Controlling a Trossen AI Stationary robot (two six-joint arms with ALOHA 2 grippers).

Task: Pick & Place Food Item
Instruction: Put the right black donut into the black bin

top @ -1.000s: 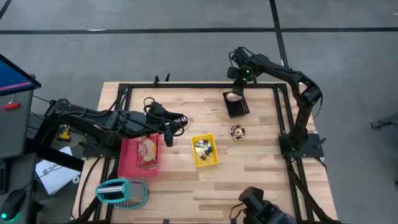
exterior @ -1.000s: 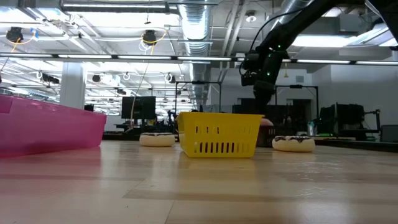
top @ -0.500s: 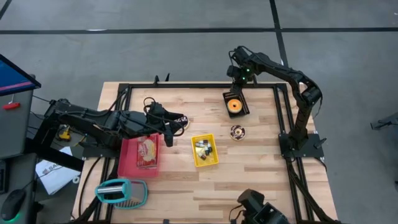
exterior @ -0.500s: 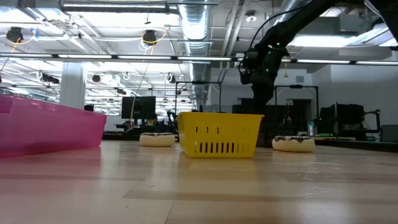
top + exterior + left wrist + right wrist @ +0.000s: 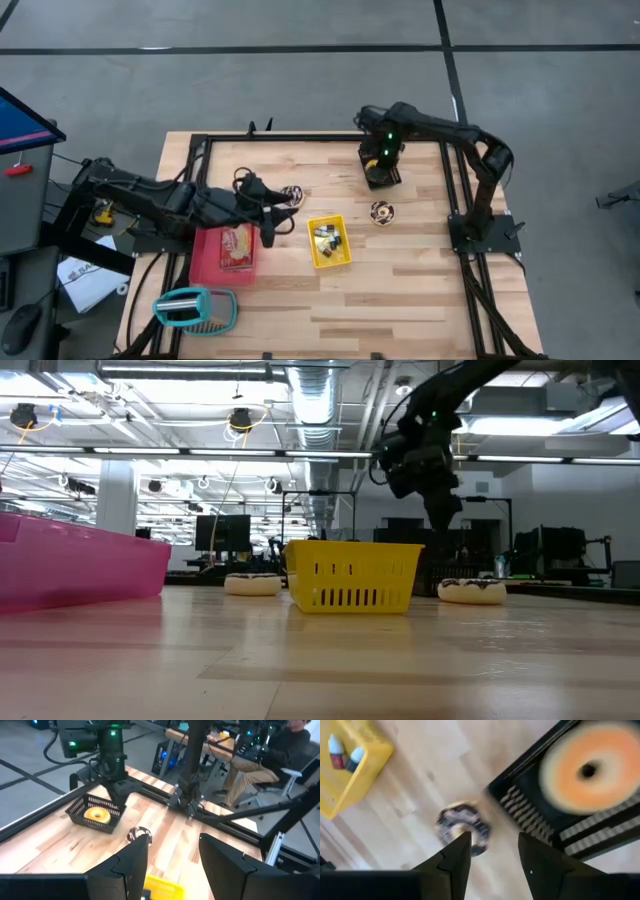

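Note:
An orange-iced doughnut (image 5: 377, 170) lies in a black mesh basket (image 5: 95, 822) at the far right of the table. My right gripper (image 5: 492, 855) hangs open just above that basket, pointing steeply down, with nothing between its fingers. A chocolate-sprinkled doughnut (image 5: 381, 211) rests flat on the wood on the basket's near side. Another doughnut (image 5: 291, 194) lies flat by my left gripper (image 5: 272, 205). That gripper is open and empty (image 5: 175, 865), held almost level above the table and facing the black basket.
A yellow basket (image 5: 329, 241) with small bottles stands mid-table. A pink tray (image 5: 225, 250) holding a packet sits under the left arm, and a teal object (image 5: 195, 308) lies near the front left. Black rails (image 5: 300, 139) frame the table. A person (image 5: 280, 750) sits beyond the right edge.
My right gripper has swung from the far edge toward the table's near side, over the black basket, and has tipped further downward. The orange doughnut, in plain sight from above a moment ago, now lies mostly hidden under the gripper in the basket.

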